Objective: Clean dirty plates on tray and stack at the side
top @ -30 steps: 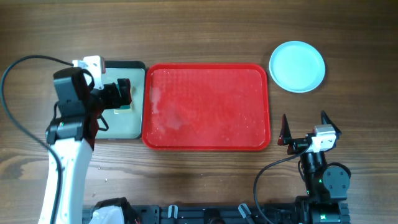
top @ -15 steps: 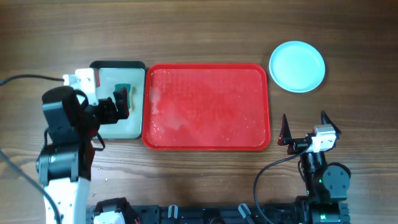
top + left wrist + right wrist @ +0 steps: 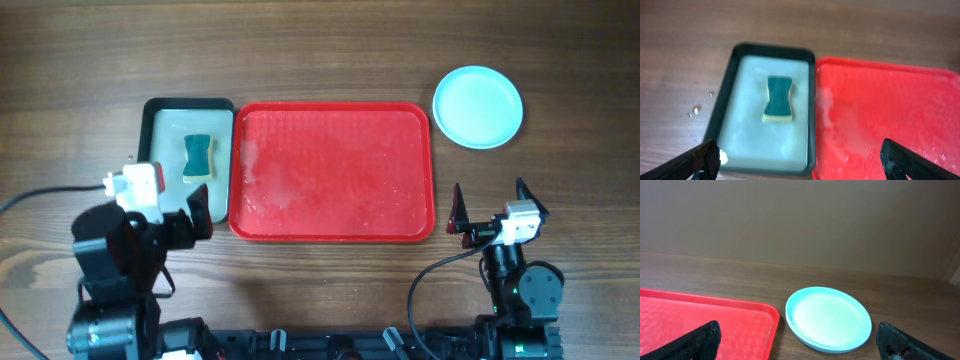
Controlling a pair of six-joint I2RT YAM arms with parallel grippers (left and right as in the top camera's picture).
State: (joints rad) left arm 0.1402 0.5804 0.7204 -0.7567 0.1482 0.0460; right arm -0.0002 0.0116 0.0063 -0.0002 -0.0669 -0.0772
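Grippers first: the left gripper hangs near the near-left corner with its jaws spread wide and nothing between them. The right gripper sits toward the near-right corner, likewise released and empty.

Findings, by size:

1. Red tray, centre of the tabletop. Rigid moulded plastic with rounded corners, a raised rim and a pebbled floor. A wet, cloudy film covers its left half. No plates are on it.

2. Small tray, touching the red tray's left rim. It has a black rim and a pale green, glossy wet floor.

3. Plates, stacked near the far-right corner, well apart from the right gripper. The top one is pale aqua, round and shallow. The right wrist view shows layered rims, but the count cannot be told. Judged light, stiff and smooth, and likely slippery if damp. The only practical hold is a pinch on the thin rim; the flat centre offers nothing to grip. A stack lifted by one rim could shear or tip.

4. Sponge, lying flat in the small tray. It is a soft, waisted block, green on top and yellow beneath.

5. Droplets on the wood left of the small tray
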